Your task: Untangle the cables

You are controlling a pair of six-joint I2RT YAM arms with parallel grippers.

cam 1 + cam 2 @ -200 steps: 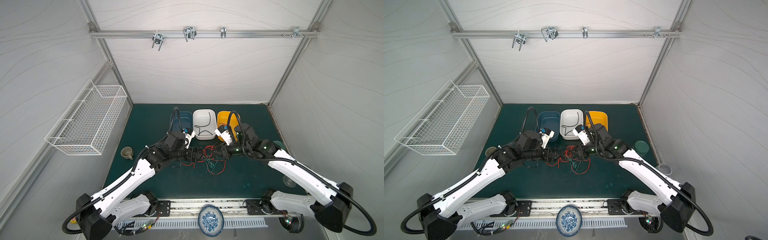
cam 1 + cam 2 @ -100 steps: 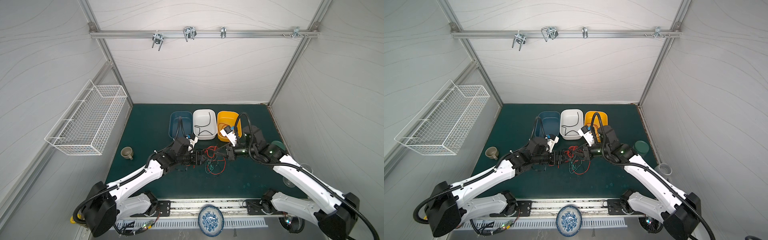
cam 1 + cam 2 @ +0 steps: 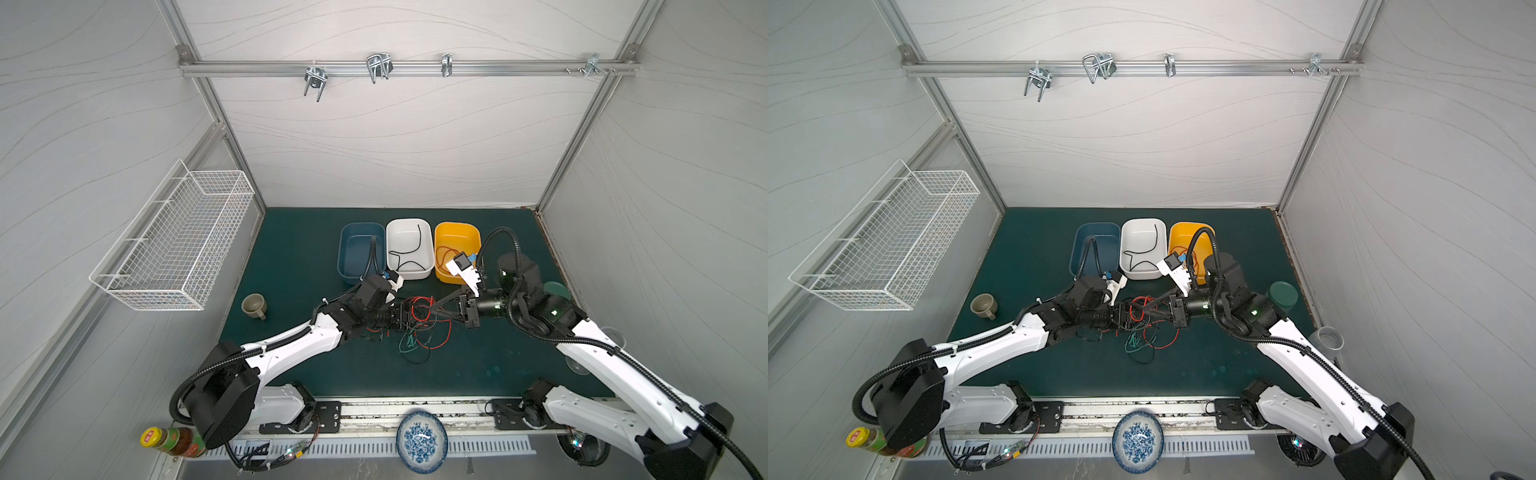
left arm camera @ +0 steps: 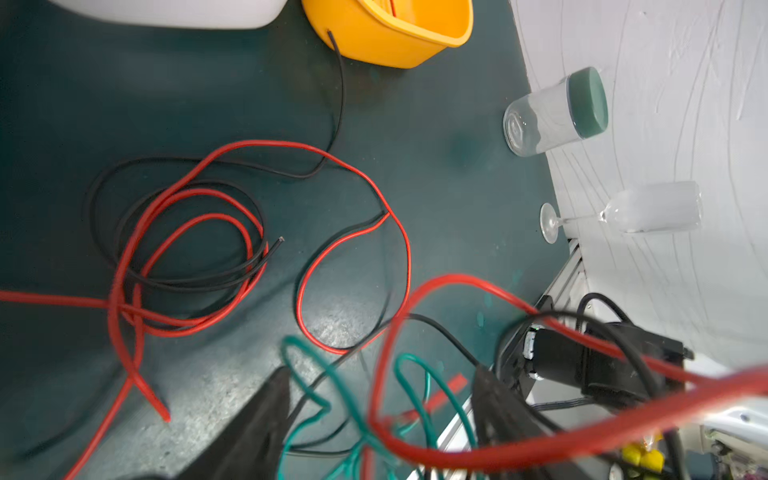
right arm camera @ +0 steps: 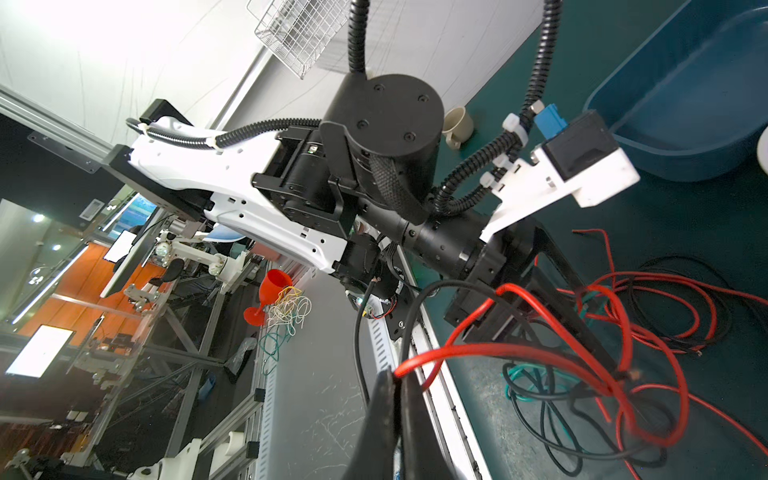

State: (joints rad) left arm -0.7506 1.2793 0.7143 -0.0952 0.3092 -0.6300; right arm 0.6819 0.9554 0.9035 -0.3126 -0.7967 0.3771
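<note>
Tangled cables [image 3: 420, 329] at frame centre, 1 red cable [image 5: 457, 351] pinched by the closed right gripper [image 5: 398, 374] (fingertips together), left gripper [image 4: 380, 374] jaws parted, strands between.

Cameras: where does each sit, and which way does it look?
Both top views: high above the front of the table, looking down and backward; the left arm and right arm show, the cables between.
Left wrist view: rides the left arm, looking past the open left end effector toward the right wall; its fingers show.
Right wrist view: rides the right arm, looking past the right end effector, shut on a red cable, at the left arm.
Shared: both wrist views see the cables, from opposite sides.
</note>
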